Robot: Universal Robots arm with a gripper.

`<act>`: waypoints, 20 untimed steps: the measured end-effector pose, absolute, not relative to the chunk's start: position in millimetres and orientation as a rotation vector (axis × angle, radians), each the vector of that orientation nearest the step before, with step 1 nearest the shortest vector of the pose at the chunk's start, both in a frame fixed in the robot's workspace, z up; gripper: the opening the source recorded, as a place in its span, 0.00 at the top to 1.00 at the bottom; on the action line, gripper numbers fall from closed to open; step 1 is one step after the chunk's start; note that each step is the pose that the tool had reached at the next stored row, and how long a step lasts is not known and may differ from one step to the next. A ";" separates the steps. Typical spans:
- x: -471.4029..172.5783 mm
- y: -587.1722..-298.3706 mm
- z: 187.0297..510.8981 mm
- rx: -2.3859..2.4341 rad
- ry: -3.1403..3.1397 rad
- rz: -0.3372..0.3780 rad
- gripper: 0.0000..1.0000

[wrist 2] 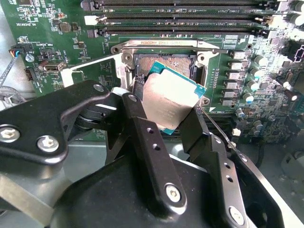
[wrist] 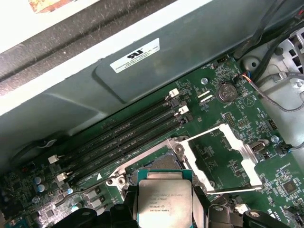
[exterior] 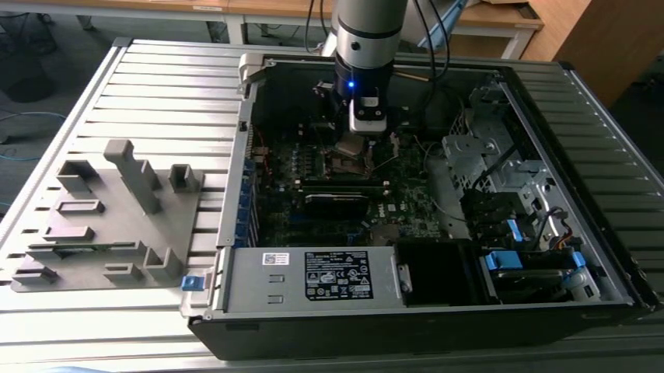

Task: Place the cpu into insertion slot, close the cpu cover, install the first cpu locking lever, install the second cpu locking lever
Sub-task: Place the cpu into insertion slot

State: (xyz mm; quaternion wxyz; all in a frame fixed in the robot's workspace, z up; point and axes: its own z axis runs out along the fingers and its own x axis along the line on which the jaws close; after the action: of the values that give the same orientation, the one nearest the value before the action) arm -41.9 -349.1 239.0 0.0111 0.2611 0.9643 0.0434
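Pincer (wrist 2: 168, 107) clamped on the cpu (wrist 2: 172, 97), one finger on each of two opposite edges. Holds it tilted (metal face up) just above the insertion slot (wrist 2: 164, 59), not seated in it. Hangs near the long memory slots (wrist: 128, 133), with the cpu cover (wrist: 240, 152) swung open to one side of the slot. Reaches down inside the open computer case (exterior: 436, 330) on the slatted desk (exterior: 155, 85).

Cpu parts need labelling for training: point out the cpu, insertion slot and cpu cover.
the cpu (wrist 2: 171, 102), second wrist view, centre of its metal face.
the insertion slot (wrist 2: 164, 61), second wrist view, exposed contact field.
the cpu cover (wrist: 242, 153), first wrist view, frame's side bar.
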 end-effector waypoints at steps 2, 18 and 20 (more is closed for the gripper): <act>-41.8 -349.1 238.9 0.837 3.001 0.135 0.46; -41.9 -349.1 238.5 0.994 2.948 0.133 0.46; -41.8 -349.1 238.3 1.060 2.923 0.132 0.46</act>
State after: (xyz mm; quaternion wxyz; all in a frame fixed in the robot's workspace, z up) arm -41.8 -349.1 238.3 0.0146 0.3405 0.9392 0.0423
